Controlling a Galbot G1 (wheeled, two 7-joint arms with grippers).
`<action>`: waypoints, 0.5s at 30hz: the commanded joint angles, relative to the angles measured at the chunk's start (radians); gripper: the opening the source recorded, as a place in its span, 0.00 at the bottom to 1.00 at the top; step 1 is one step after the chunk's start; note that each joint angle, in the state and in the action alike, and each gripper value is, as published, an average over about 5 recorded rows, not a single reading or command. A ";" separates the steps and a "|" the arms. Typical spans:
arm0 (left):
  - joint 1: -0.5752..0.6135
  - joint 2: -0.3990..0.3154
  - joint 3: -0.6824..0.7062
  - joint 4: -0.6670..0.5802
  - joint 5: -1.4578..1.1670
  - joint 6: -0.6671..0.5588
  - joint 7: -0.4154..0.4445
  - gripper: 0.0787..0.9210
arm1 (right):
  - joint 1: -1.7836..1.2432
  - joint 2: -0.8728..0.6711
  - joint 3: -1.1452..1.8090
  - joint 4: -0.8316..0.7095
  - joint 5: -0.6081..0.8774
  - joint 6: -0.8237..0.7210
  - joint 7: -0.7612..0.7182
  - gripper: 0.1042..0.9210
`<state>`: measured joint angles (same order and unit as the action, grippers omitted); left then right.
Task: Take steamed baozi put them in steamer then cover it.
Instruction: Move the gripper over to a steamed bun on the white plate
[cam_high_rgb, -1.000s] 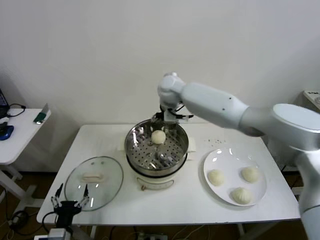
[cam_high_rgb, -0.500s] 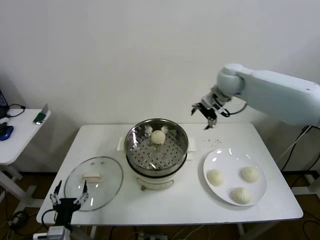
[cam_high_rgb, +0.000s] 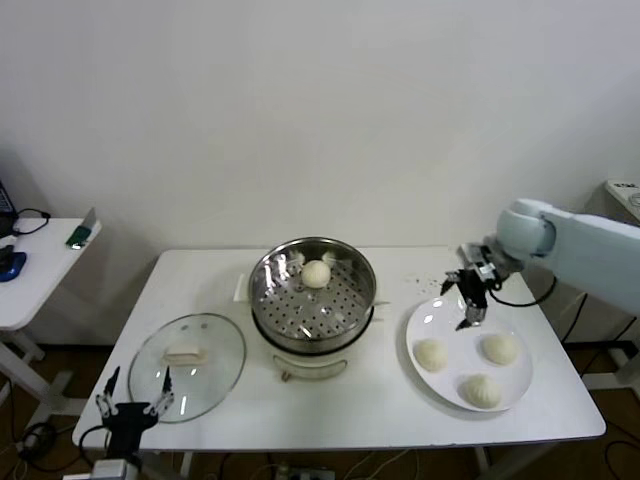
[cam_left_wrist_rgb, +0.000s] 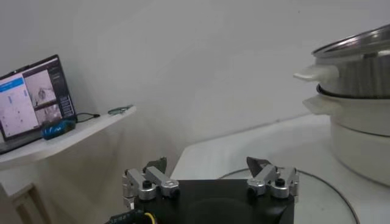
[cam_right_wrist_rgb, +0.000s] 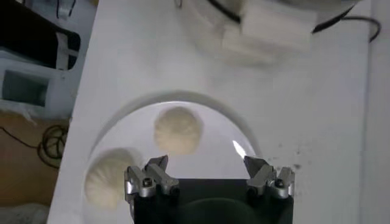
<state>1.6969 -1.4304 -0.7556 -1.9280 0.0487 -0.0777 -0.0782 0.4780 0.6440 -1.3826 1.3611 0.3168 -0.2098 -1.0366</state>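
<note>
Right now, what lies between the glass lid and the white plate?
In the head view, the steamer, holding one baozi, stands between the lid and the plate.

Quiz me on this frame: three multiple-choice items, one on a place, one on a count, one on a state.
1. Where is the right gripper?
A. inside the steamer
B. above the plate's far edge
C. over the cover

2. How many baozi lie on the plate?
A. one
B. three
C. four

3. The steamer is:
A. uncovered
B. covered
C. tipped over

Answers:
1 B, its open fingers hang over the plate rim.
2 B, three baozi there, and a fourth bun sits in the steamer.
3 A, the cover lies on the table beside it, near the left gripper.
</note>
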 joint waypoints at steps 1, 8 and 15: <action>0.005 -0.002 -0.001 0.000 0.003 0.001 -0.001 0.88 | -0.282 -0.054 0.163 -0.015 -0.070 -0.054 0.021 0.88; 0.013 -0.009 -0.002 -0.001 0.012 0.000 -0.001 0.88 | -0.353 0.009 0.228 -0.049 -0.093 -0.052 0.040 0.88; 0.019 -0.012 -0.003 0.005 0.014 -0.003 -0.001 0.88 | -0.369 0.068 0.247 -0.100 -0.101 -0.051 0.047 0.88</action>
<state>1.7144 -1.4422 -0.7587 -1.9244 0.0609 -0.0803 -0.0790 0.1998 0.6740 -1.1978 1.2981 0.2371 -0.2484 -0.9982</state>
